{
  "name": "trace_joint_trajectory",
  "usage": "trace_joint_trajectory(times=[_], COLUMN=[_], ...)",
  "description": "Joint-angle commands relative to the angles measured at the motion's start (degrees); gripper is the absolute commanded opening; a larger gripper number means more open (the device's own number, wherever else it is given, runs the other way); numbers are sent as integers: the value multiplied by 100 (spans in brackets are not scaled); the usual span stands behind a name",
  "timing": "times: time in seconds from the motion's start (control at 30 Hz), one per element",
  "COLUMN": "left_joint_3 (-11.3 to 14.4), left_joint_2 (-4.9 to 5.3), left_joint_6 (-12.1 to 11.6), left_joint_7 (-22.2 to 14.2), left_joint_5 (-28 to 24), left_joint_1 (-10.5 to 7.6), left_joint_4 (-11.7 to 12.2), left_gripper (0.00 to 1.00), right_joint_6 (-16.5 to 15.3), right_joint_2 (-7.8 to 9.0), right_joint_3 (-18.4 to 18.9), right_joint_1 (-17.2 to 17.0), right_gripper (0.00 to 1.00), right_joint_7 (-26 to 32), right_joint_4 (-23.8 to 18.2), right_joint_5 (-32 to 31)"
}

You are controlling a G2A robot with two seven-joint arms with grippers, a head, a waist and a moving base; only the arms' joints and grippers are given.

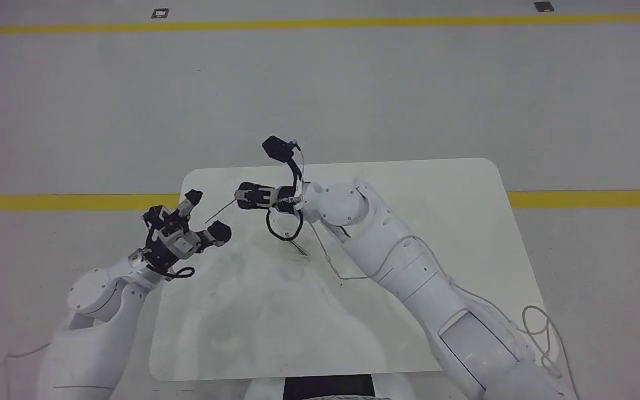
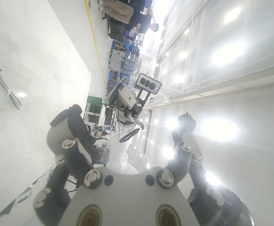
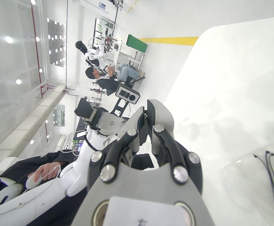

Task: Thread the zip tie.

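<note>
No legible text, number or brand is showing. A white label is sitting on the housing behind the right gripper. It is carrying a dark mark that the frame edge is cutting off, so it cannot be read. A small dark square marker and a second marker are lying on the floor, their patterns too small to tell. A blue sign is hanging in the room behind, its print blurred.

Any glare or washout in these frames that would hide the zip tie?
Left wrist view: ceiling lights flare hard, washing out one finger of the left gripper. Right wrist view: the table is blown out to near-white beside the shut right gripper. Top view: even light, zip tie visible as a thin line.
</note>
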Motion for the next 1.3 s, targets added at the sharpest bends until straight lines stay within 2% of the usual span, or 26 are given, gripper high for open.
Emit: trace_joint_trajectory(times=[0.0,0.27,0.4,0.67,0.9,0.97,1.0,1.03,1.27], left_joint_3=[38,61,136,157,232,236,234,228,217], left_joint_2=[5,31,22,18,17,21,22,29,35], left_joint_6=[-127,-599,-784,-783,-563,-537,-526,-539,-588], left_joint_7=[49,30,80,146,40,-7,-15,-32,-23], left_joint_5=[237,802,845,855,600,574,552,622,716], left_joint_1=[-14,-71,-122,-135,-186,-191,-194,-200,-203], left_joint_4=[-35,89,158,143,169,183,193,193,196], left_gripper=[100,100,100,100,100,88,89,100,100], right_joint_6=[12,450,565,541,614,609,600,586,586], right_joint_2=[5,69,83,86,88,79,74,70,70], right_joint_3=[-14,85,114,101,52,42,34,34,34], right_joint_1=[-45,-52,-53,-119,-212,-224,-222,-211,-211], right_gripper=[0,0,0,0,0,0,0,0,0], right_joint_7=[-64,317,427,349,252,260,286,282,282], right_joint_4=[-58,-239,-276,-323,-420,-414,-402,-386,-386], right_joint_5=[-68,-138,-110,-128,-162,-86,-49,-24,-24])
